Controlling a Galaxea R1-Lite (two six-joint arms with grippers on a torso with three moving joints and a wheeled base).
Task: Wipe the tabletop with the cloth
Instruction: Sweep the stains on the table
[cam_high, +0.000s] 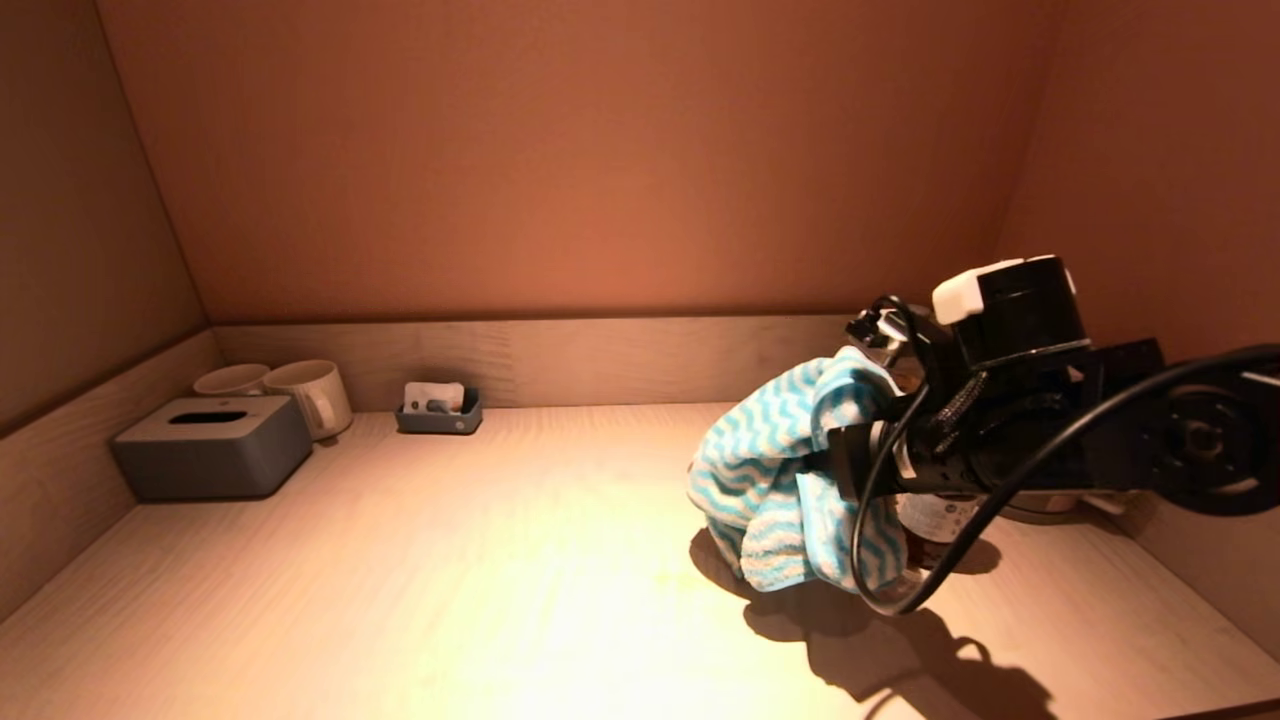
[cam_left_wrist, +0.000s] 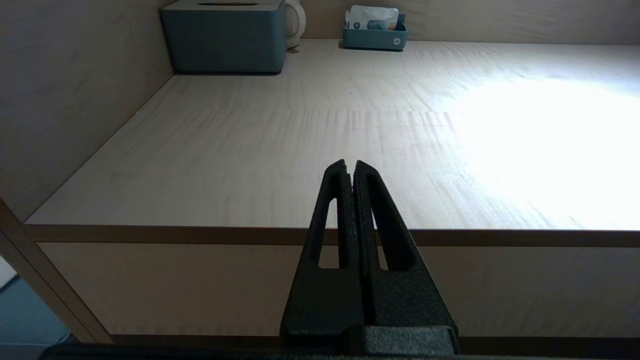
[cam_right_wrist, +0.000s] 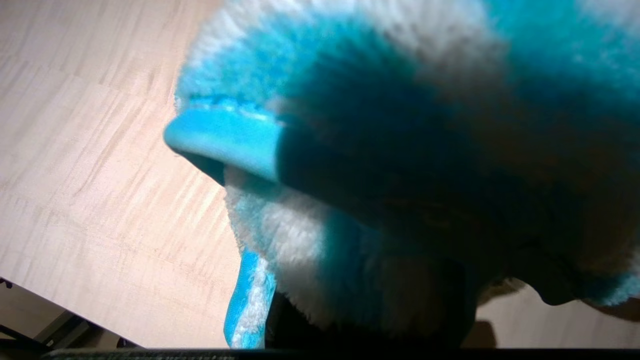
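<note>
The right gripper (cam_high: 850, 455) is holding the cloth (cam_high: 785, 480) bunched up, w/ its lower folds hanging at or just above the tabletop (cam_high: 450, 560) on the right side. It's looking soft, light and floppy, so gripping it at the bunched middle is keeping it together. The fingers are buried in fabric; can't see the contact. The left gripper (cam_left_wrist: 351, 172) is sitting parked off the front edge, jaws pressed together, empty.

Grey tissue box (cam_high: 212, 445) at back left; 2 mugs (cam_high: 312, 396) behind it; small tray (cam_high: 439, 412) nearby.
</note>
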